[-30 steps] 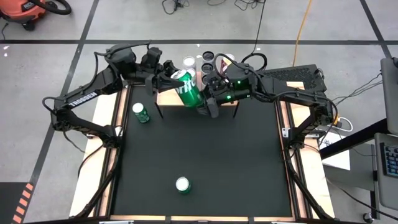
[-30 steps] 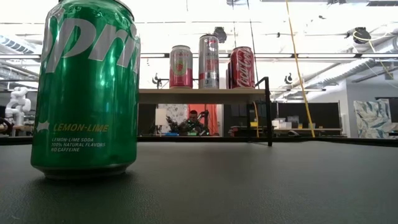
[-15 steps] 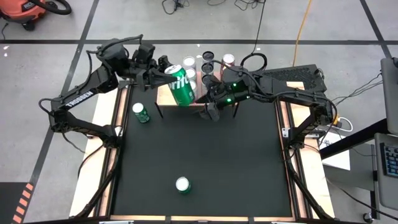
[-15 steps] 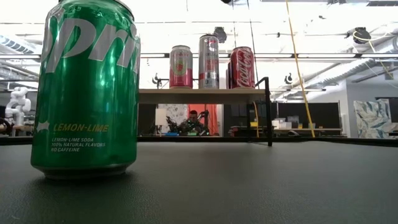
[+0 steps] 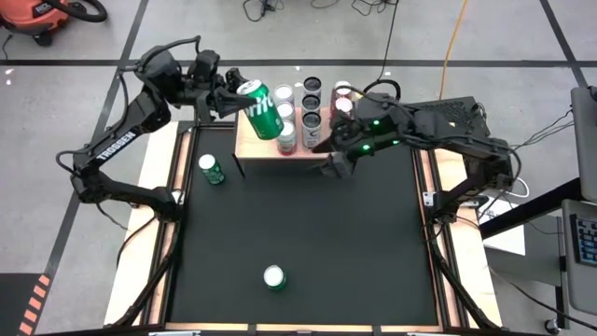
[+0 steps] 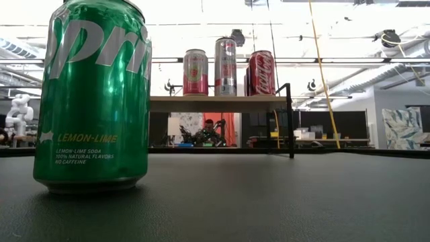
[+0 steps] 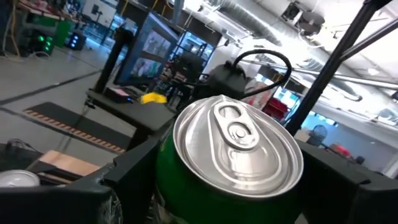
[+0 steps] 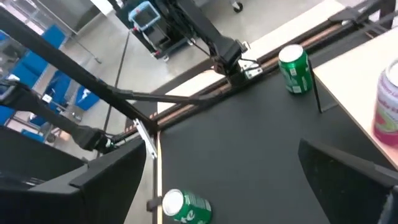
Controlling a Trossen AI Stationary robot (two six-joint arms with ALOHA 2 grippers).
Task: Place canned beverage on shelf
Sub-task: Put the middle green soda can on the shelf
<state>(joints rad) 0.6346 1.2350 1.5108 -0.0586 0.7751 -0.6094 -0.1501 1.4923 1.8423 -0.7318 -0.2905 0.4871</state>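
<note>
Left gripper [image 5: 233,93] carrying the green can [image 5: 262,108] above the shelf [image 5: 250,147].
Jaws pinch the tilted can over the bare left end; right gripper [image 5: 333,166] waits nearby, jaws spread.

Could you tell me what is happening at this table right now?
The left end effector holds a green soda can tilted in the air over the left end of the shelf, to the left of where several cans already stand. The right end effector hangs open and empty at the shelf's front edge. Two more green cans stand on the black table, not yet moved.
</note>
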